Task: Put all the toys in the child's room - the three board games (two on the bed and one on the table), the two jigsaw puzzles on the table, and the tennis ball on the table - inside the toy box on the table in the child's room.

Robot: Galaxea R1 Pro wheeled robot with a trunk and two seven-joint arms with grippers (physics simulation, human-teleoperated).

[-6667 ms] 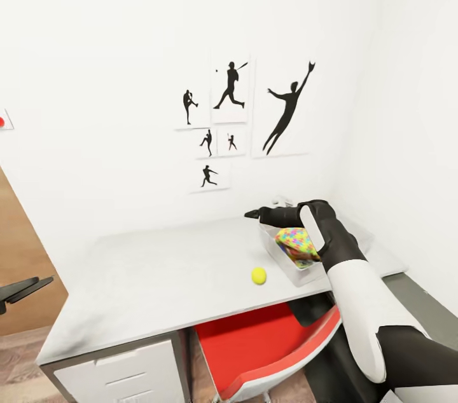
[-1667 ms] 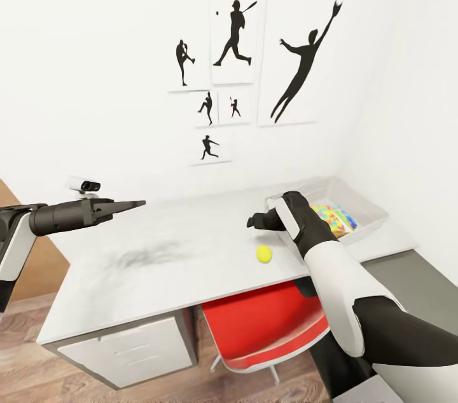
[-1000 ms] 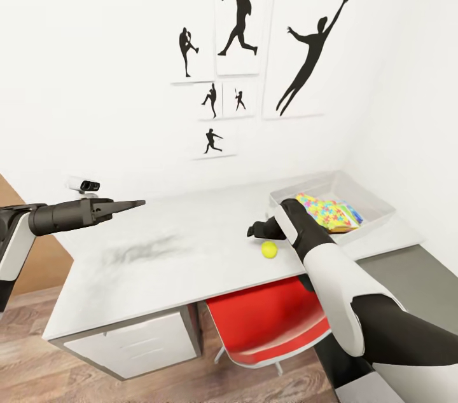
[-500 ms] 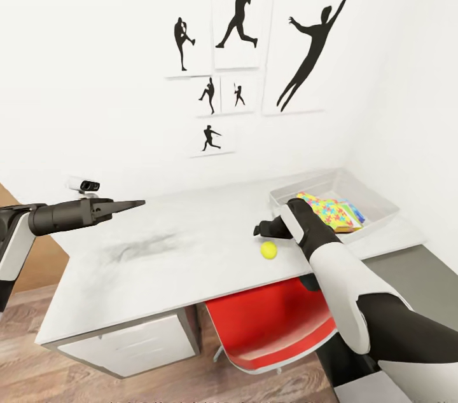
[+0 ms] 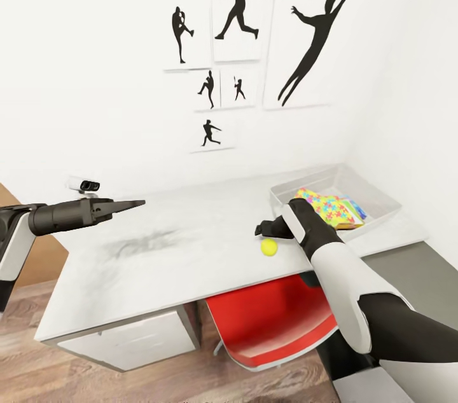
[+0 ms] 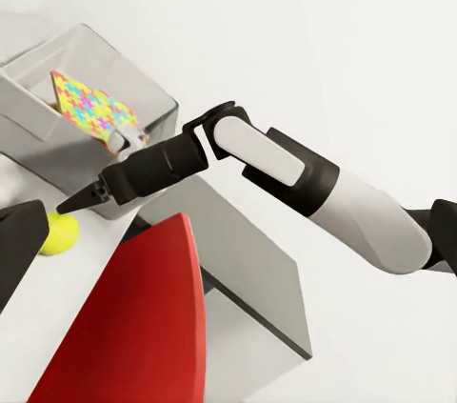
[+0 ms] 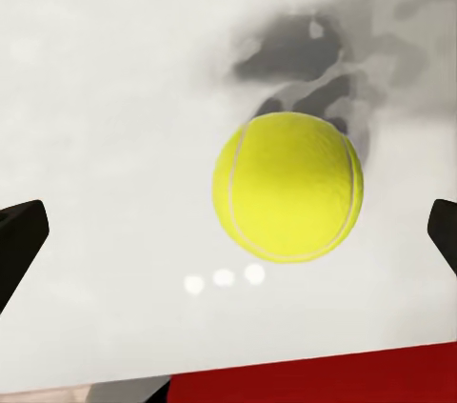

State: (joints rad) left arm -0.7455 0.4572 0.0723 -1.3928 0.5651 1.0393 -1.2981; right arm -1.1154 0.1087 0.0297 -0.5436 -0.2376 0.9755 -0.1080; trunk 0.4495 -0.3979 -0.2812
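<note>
The small yellow-green tennis ball [image 5: 269,246] is seen lying on the pale grey table top [image 5: 191,244], near its front edge above a red chair seat [image 5: 270,320], with the right gripper [image 5: 259,231] poised just over it, fingers spread apart and empty. A multicoloured jigsaw puzzle [image 5: 327,207] is held in the shallow light grey toy box [image 5: 381,203] at the table's right end, while the left gripper [image 5: 130,204] is kept well apart above the table's left part, fingers spread apart with nothing between them

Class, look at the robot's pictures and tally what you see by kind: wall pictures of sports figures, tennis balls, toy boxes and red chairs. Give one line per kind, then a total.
Wall pictures of sports figures: 6
Tennis ball: 1
Toy box: 1
Red chair: 1
Total: 9
</note>
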